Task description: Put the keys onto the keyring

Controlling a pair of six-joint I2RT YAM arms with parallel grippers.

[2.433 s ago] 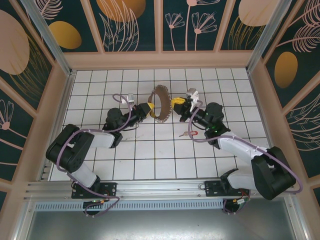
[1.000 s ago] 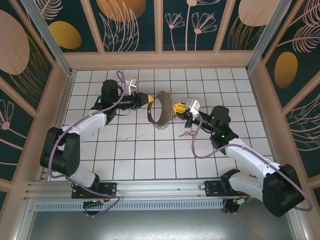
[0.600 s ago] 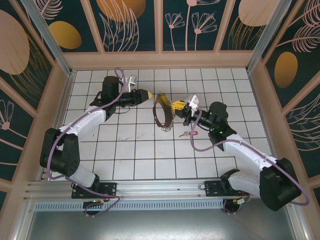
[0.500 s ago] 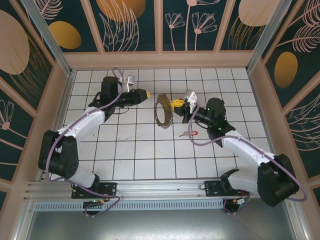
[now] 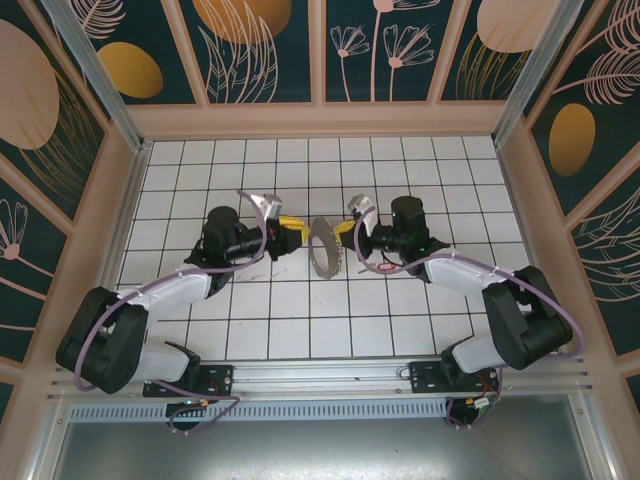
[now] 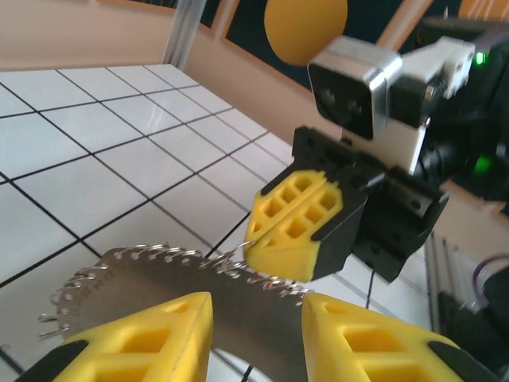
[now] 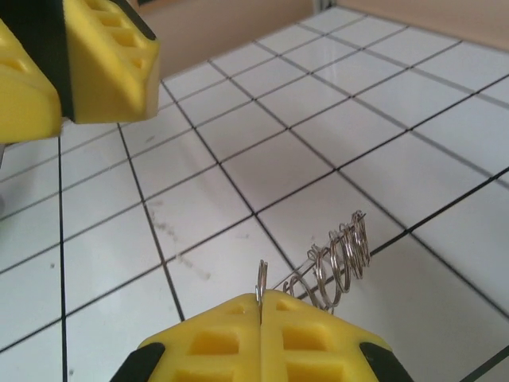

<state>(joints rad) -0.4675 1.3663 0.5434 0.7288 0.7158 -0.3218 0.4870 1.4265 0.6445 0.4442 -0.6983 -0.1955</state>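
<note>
Over the middle of the white tiled bench [image 5: 250, 300], held up on edge between both arms: large pale-grey floppy keyring [image 5: 323, 247] fringed with many small metal loops. On its right side, clamped at a small wire loop of the fringe by the right gripper [image 5: 347, 231], yellow fingers [image 7: 262, 334] pressed tight together. On its left side, faced by the left gripper [image 5: 297, 238], fingers apart with the grey band lying across the gap; cannot tell whether touching it.

Judged early on: ring raised and steadied, no loose key in either grip yet. Looks like the small red-tagged key [image 5: 379, 266] lying on the tiles near the right gripper, though too small to be sure. Left to do: spread the ring, fetch each key, thread it on.

No brand, label or writing readable anywhere; just a green light [image 6: 478, 57] glowing behind the right gripper
</note>
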